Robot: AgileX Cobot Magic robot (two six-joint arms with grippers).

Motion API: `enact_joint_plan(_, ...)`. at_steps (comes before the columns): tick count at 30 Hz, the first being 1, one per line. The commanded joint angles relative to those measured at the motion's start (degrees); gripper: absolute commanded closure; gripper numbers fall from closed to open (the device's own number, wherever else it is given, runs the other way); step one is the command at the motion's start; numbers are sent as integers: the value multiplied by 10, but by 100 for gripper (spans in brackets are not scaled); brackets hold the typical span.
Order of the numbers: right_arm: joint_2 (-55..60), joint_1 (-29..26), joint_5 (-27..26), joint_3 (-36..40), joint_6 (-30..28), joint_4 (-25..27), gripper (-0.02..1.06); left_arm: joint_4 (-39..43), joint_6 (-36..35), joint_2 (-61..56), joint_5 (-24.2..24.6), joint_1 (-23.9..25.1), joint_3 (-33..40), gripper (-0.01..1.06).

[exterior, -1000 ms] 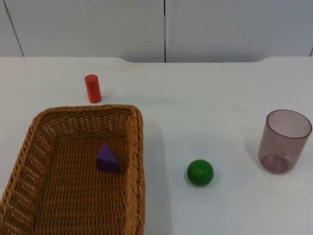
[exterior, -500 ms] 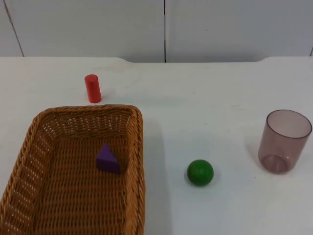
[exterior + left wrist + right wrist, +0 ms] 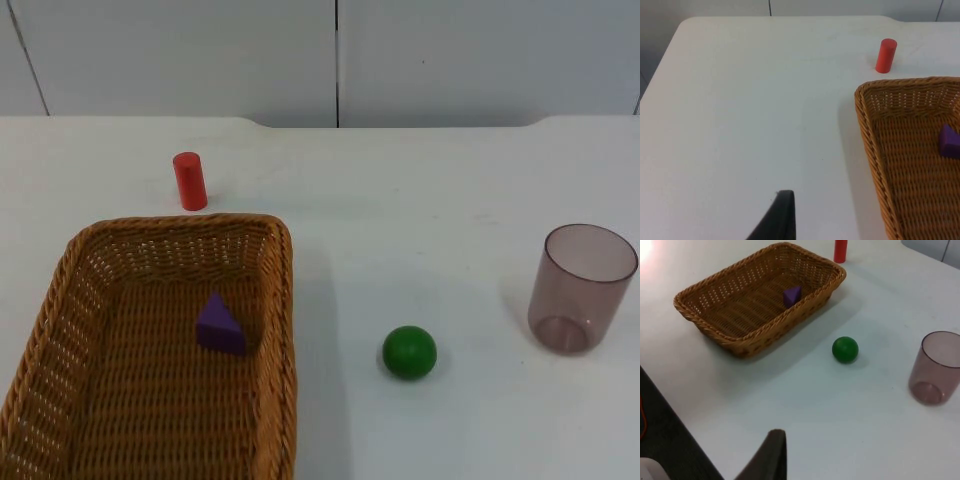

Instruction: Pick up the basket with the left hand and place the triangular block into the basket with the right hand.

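Note:
The woven wicker basket [image 3: 283,300] rests on the white table at the near left. Inside it, on the basket floor, lies the purple triangular block [image 3: 218,325]. The left wrist view catches a corner of the basket [image 3: 875,145] with the block [image 3: 950,141] in it, and my left gripper [image 3: 782,217] hangs above bare table to the basket's left, well apart from it. From the right wrist view the whole basket [image 3: 740,342] and the block [image 3: 791,295] are seen from a distance. My right gripper [image 3: 772,455] is held high and far back from them. Both arms wait.
A red cylinder [image 3: 189,181] stands upright just behind the basket. A green ball [image 3: 409,352] lies to the basket's right. A translucent brownish cup [image 3: 583,288] stands upright at the far right. The grey partition wall closes the table's back.

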Motion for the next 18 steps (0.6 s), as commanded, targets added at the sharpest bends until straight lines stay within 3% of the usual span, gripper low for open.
enact_joint_plan(1,-2,-1,-9,4,-1,3,-1,-4,-5,-2,2,-3,2,4)
enact_joint_plan(3,-2,-1,-9,4,-1,3,-1,-4,-5,-2,2,-3,2,0)
enact_joint_plan(14,-2,-5,-10,4,-1,2,-1,-4,-5,-2,2,-3,2,0)
enact_joint_plan(18,-2,-33,-10,4,-1,2,-1,-4,-5,-2,2,-3,2,0)
